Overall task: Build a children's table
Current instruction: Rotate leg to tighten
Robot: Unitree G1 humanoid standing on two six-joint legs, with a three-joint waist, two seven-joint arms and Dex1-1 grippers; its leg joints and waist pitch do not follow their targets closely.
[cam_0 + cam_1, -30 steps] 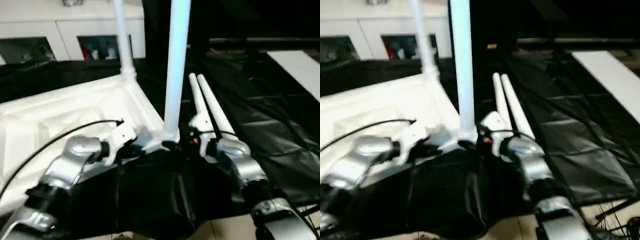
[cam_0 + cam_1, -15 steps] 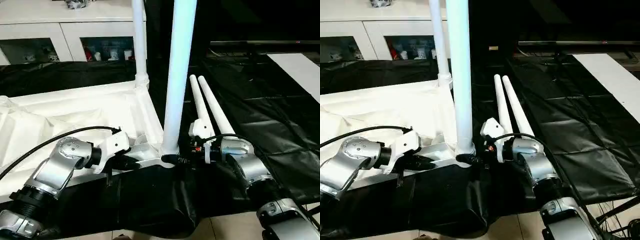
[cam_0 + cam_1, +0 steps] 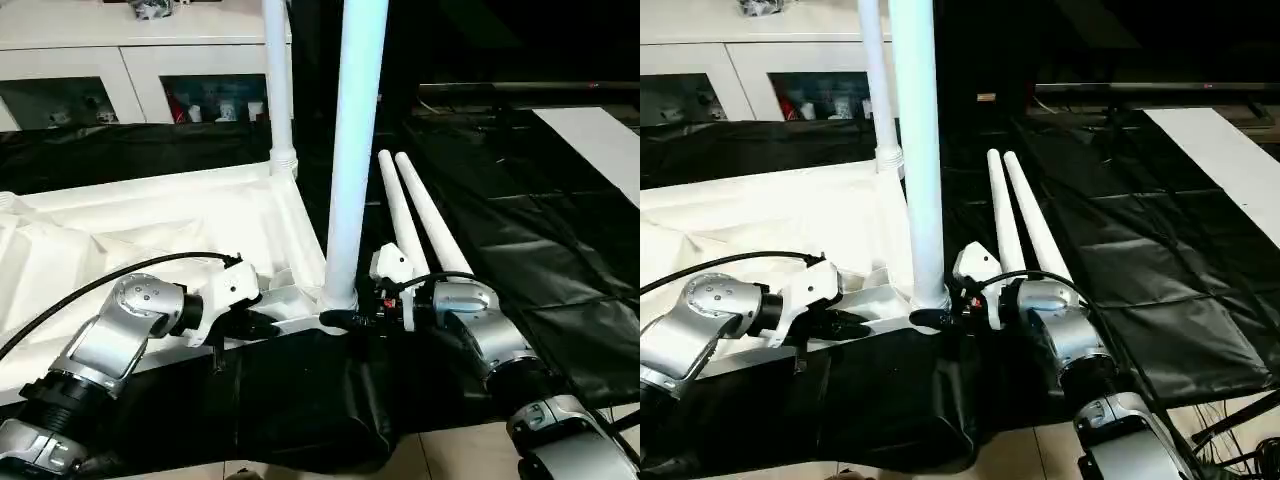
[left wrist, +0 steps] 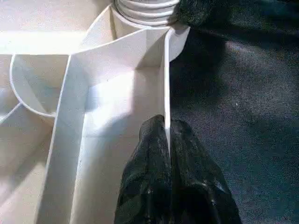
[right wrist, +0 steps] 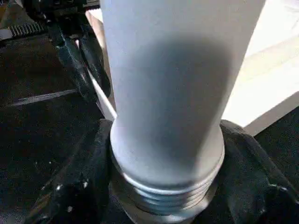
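An upside-down white tabletop [image 3: 150,225] lies on black sheeting [image 3: 520,230], two legs standing upright in its near-right [image 3: 350,150] and far-right [image 3: 278,80] corner sockets, two spare legs [image 3: 415,215] lying beside it, pointing away. The left claw [image 4: 167,140] is clamped on the tabletop's rim. The right claw [image 5: 163,186], wider a second ago, has closed in around the near leg's threaded base.

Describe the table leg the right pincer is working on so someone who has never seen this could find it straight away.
Start at the white tabletop lying upside down on the black sheet. At its near corner, closest to the robot, the leg stands upright in its socket, with the right pincer around its base. Another leg stands at the far corner, and two spare legs lie flat.
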